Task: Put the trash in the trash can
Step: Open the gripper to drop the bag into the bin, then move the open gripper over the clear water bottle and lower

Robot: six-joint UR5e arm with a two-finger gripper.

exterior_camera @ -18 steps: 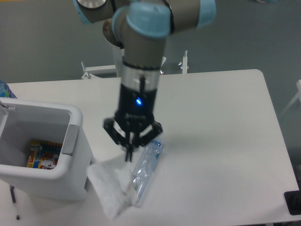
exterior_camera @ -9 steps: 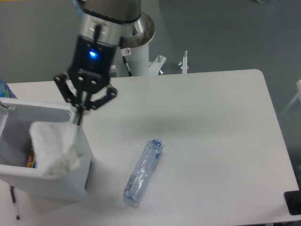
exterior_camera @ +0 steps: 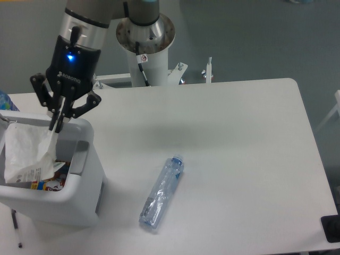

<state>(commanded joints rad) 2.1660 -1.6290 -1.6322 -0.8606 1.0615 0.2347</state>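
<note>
My gripper (exterior_camera: 56, 127) hangs over the white trash can (exterior_camera: 85, 197) at the left, shut on the top corner of a crumpled whitish wrapper (exterior_camera: 27, 154). The wrapper dangles inside the can's opening, covering much of its interior. A crushed bluish clear bottle (exterior_camera: 161, 192) with a cap lies flat on the white table (exterior_camera: 239, 149), to the right of the can and well away from the gripper.
Colourful packaging (exterior_camera: 47, 184) lies at the bottom of the can. The arm's round base (exterior_camera: 144, 32) stands at the table's back edge. A blue object (exterior_camera: 4, 101) peeks in at the far left. A dark object (exterior_camera: 330, 228) sits at the table's front right corner.
The gripper carried the wrapper from the table beside the bottle leftward to above the can; the wrapper now hangs inside the opening. The bottle stayed put.
</note>
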